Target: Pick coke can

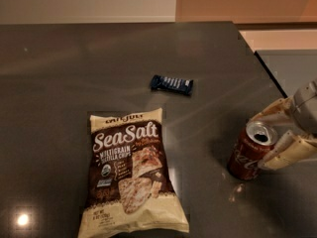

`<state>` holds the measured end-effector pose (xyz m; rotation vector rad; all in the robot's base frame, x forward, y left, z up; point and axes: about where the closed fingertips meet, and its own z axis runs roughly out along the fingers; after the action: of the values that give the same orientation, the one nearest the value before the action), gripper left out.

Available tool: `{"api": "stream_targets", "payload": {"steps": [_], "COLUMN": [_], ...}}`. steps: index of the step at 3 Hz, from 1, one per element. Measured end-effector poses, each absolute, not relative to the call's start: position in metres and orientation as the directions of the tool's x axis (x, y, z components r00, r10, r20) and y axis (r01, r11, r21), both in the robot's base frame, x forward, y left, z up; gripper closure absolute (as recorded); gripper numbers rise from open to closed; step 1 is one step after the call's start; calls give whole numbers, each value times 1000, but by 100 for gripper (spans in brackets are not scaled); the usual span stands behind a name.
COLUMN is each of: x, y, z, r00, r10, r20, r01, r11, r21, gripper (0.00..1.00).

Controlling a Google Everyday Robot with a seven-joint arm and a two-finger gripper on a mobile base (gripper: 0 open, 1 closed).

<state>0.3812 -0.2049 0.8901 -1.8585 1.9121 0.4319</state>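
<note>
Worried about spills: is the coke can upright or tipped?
Upright: the coke can stands on its base, silver top up. The gripper, right of frame, has its fingers closed around it.

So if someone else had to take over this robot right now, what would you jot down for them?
Two-finger gripper: closed on the can, at the right side of the dark grey table, its pale fingers flanking the can's top.
Small dark-red aluminium coke can: standing on the table, not lifted.
Done: gripper placed at the can and closed on it. Left: lift.
White-and-brown chip bag and dark blue snack bar lie apart to its left.
</note>
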Motion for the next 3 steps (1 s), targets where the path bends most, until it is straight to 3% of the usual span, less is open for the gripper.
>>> {"api": "stream_targets", "payload": {"steps": [1,2,3], "x": [377,375,374], "y": [-197,-187,-182], "z": [899,921,930], "r00": [11,23,27], "r10": [-842,-828,-823], "r20": [-539,-560,-568], "r01": [-997,-996,-996], "r11": [35,27,24], "r21": [-75,-80,-83], "gripper": [64,94,100]}}
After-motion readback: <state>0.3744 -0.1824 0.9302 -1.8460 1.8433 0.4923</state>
